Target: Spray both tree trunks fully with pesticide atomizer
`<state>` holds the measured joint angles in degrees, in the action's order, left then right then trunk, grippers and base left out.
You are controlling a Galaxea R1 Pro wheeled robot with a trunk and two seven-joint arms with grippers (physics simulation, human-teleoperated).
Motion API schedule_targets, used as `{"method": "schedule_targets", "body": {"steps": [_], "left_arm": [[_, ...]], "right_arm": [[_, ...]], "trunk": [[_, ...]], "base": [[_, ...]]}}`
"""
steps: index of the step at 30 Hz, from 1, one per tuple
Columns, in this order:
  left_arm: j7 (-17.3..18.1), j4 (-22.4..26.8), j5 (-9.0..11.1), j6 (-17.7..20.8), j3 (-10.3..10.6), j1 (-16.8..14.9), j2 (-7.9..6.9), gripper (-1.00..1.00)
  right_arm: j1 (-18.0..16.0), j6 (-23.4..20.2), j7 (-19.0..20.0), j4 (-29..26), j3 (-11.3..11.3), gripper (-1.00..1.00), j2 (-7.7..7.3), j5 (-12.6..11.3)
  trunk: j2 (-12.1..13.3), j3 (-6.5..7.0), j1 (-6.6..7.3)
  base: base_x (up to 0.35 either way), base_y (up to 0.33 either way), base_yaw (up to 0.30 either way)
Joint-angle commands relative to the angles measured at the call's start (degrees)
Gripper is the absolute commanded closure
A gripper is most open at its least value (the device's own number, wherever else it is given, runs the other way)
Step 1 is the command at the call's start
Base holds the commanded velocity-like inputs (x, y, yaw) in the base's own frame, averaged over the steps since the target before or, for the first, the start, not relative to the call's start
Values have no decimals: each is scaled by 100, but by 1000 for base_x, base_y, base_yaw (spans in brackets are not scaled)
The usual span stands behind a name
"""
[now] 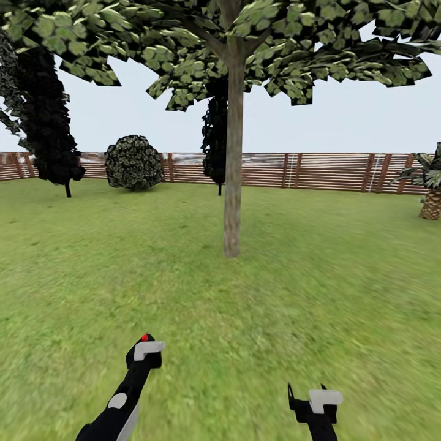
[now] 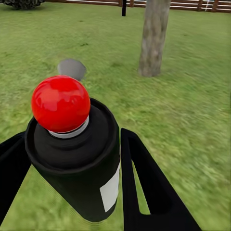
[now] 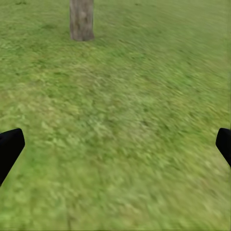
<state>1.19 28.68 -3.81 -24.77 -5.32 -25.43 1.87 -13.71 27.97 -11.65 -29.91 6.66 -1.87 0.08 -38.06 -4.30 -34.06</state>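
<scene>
1. The pesticide atomizer sits clamped between the two black fingers of the left hand, low in the head view and left of centre.
2. Its long axis runs roughly upright, across the fingers. The capped end points up, toward the wrist camera.
3. The bottle is a smooth dark cylinder with a rounded shoulder. A white rectangular label lies on its side, and a pale ring collars the neck.
4. A glossy red ball crowns the top in the left wrist view; from the head it is only a small red dot beside a pale grey piece of the gripper.
5. The right hand holds nothing; its black fingertips stand wide apart at opposite edges of its wrist view, over bare grass.
6. The trunk is a straight, branchless column of mottled grey-tan bark, upright in the lawn, well apart from both hands. It forks high up under a broad crown of flat, angular green leaves.
7. The lawn is a coarse, blurred green texture. Behind it runs a brown fence of horizontal slats.
8. Along the fence stand a dark narrow conifer, a round dark bush and a palm-like plant with a scaly stump.
</scene>
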Motion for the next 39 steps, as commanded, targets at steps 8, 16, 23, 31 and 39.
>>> {"method": "schedule_targets", "body": {"steps": [8, 16, 23, 31, 39], "left_arm": [[13, -2, -41, -19, -44, -6, 7, 100], [13, -7, -41, -18, -49, -6, 7, 100], [13, -9, -41, -19, -48, -6, 7, 100], [13, -10, -41, -17, -48, -6, 7, 100], [13, -11, -41, -12, -47, -6, 7, 100]], "right_arm": [[-8, 0, -57, 3, 46, -100, -9, 4], [-8, 2, -62, 3, 46, -100, -8, 7], [-8, -2, -64, 5, 46, -100, -7, 6], [-8, -2, -63, 125, 46, -100, 14, 9], [-8, -2, -62, 151, 46, -100, 61, 9]], "trunk": [[-8, -10, -5], [-8, -10, -5], [-8, -10, -5], [-8, -10, -5], [-8, -10, -5]], "base": [[350, 0, 0], [350, 0, 0], [350, 0, 0], [350, 0, 0], [350, 0, 0]]}}
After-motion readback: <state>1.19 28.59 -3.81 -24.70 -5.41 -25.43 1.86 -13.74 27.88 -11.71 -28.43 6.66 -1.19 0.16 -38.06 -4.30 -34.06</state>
